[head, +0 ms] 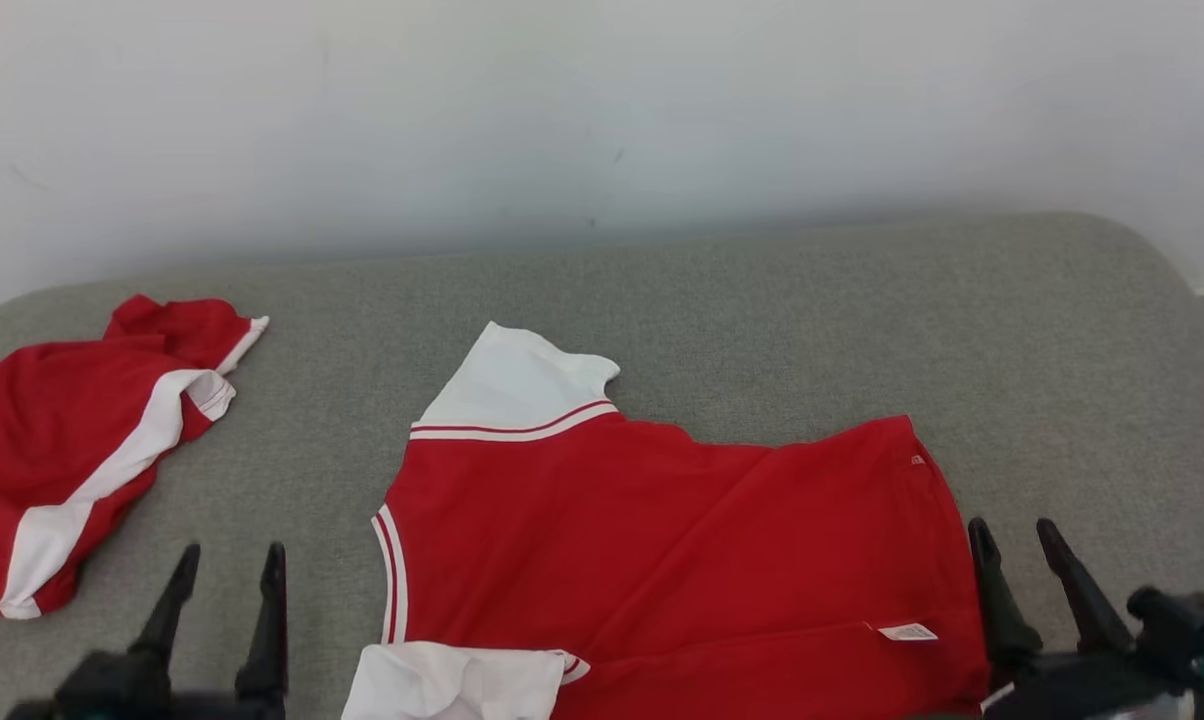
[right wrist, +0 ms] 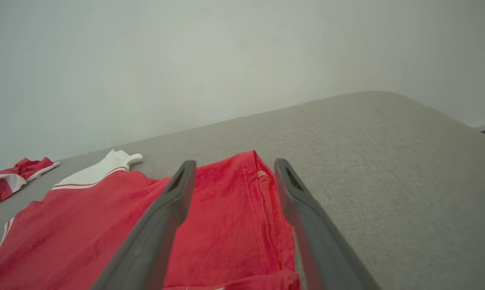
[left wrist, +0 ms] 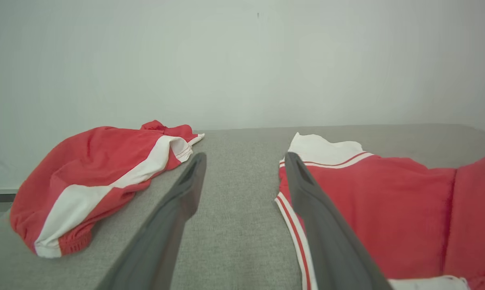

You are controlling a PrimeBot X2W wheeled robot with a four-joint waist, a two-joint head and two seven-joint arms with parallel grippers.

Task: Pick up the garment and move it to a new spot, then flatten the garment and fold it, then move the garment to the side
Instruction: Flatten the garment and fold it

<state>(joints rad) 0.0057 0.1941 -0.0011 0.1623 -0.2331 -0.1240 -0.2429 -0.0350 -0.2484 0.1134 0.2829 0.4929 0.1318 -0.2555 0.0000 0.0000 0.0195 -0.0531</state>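
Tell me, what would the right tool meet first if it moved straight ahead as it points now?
Probably the red shirt: its hem side lies just ahead of the open right tool. If it passes above the cloth, the grey surface comes next; the height is unclear.

Right gripper rising from bottom centre, dark jaws spread wide with nothing between them, red garment lying flat across lower left and centre, its edge between the jaws, small pale mark there, perhaps a label, white sleeve at mid-left, second red-and-white garment at left edge, grey fabric surface, pale wall above.
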